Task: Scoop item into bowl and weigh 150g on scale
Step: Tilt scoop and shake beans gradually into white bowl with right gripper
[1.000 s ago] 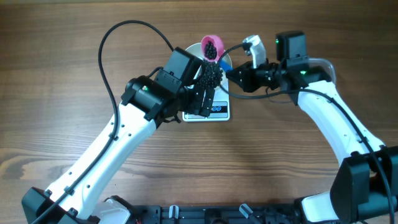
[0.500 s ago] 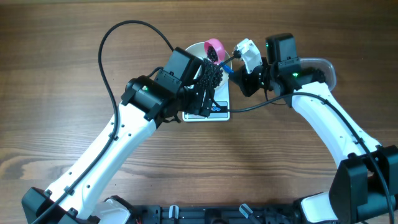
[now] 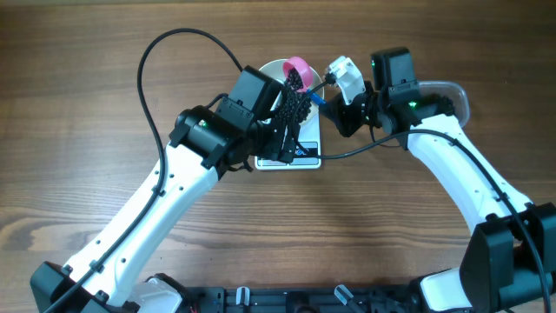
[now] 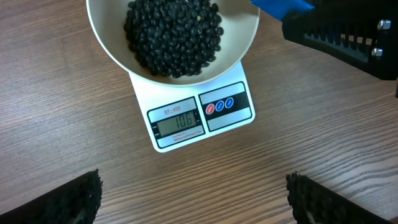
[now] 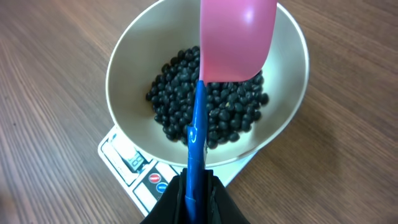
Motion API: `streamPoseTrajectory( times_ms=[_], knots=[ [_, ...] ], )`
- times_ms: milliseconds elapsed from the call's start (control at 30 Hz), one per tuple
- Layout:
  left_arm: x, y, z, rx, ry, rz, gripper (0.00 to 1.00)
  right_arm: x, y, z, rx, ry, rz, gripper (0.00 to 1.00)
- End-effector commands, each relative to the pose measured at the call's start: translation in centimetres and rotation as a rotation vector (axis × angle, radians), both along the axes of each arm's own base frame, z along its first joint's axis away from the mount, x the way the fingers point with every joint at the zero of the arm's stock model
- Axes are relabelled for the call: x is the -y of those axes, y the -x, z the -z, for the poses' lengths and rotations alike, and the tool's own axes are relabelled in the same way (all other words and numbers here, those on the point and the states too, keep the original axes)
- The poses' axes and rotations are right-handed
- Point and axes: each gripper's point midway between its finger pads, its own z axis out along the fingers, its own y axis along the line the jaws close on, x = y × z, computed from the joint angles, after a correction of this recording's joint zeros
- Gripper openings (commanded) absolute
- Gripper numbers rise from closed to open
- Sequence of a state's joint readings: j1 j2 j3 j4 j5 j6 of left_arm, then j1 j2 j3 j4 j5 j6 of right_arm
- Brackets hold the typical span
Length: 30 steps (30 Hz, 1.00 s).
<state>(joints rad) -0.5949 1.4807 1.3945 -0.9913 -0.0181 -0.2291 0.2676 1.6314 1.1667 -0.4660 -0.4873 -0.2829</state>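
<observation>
Wood-grain tabletop (image 3: pixel 87 130), overhead view. Centre rear: white scale (image 3: pixel 304 156) carrying the white bowl (image 3: pixel 270 69), both largely masked by the left arm (image 3: pixel 174 200). Left end effector (image 3: pixel 291 122) poised above bowl and scale, fingers spread, holding nothing. Right end effector (image 3: pixel 328 99) reaching in from the right, clamped on the blue handle (image 3: pixel 319 97) of the pink scoop (image 3: pixel 298 65), cup over the bowl's rear part. Clear tub (image 3: pixel 453 94) partly hidden behind the right arm (image 3: pixel 469 174).

Left wrist view. Black beans (image 4: pixel 174 37) heaped in the bowl, bowl seated on the scale; display (image 4: pixel 180 122) reading 106, judged short of target. Fingertips (image 4: pixel 68 199) wide apart at the lower corners, nothing between.

Right wrist view. Fingers (image 5: pixel 163 210) pinched together on the handle's near end; cup hanging over the heap, contents not discernible.

Handling, as judgement. Beans hard, smooth, free-rolling, apt to bounce and scatter; best moved by scoop only, tipped low and slowly. Scoop light and rigid; best held at the handle end, as here. Bowl glossy, slippery, loose on the scale; best left untouched to keep the reading true.
</observation>
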Motion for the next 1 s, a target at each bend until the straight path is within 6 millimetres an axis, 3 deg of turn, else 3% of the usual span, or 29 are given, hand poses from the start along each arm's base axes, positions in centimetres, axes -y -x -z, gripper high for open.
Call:
streamPoseTrajectory(
  times_ms=[0,100,233,333,467,600,800,967],
  knots=[
    [0.0,-0.1,-1.0,0.032,0.004,0.010,1.00,0.4,-0.5,-0.7,0.024,0.016,0.042,0.04],
    [0.0,-0.1,-1.0,0.032,0.004,0.010,1.00,-0.5,0.4,-0.9,0.010,-0.022,-0.025,0.04],
    [0.0,-0.1,-1.0,0.032,0.004,0.010,1.00,0.4,-0.4,-0.7,0.018,0.017,0.040,0.04],
    [0.0,-0.1,-1.0,0.032,0.004,0.009,1.00,-0.9,0.6,-1.2,0.008,-0.048,-0.044,0.04],
    [0.0,-0.1,-1.0,0.032,0.004,0.010,1.00,0.3,-0.5,-0.8,0.038,0.020,0.021,0.04],
    [0.0,-0.1,-1.0,0.032,0.004,0.010,1.00,-0.8,0.3,-2.1,0.040,-0.050,-0.029,0.04],
    [0.0,-0.1,-1.0,0.032,0.004,0.009,1.00,1.3,-0.9,-1.0,0.067,0.070,0.057,0.04],
    [0.0,-0.1,-1.0,0.032,0.004,0.010,1.00,-1.2,0.3,-3.2,0.056,-0.087,-0.036,0.04]
  ],
)
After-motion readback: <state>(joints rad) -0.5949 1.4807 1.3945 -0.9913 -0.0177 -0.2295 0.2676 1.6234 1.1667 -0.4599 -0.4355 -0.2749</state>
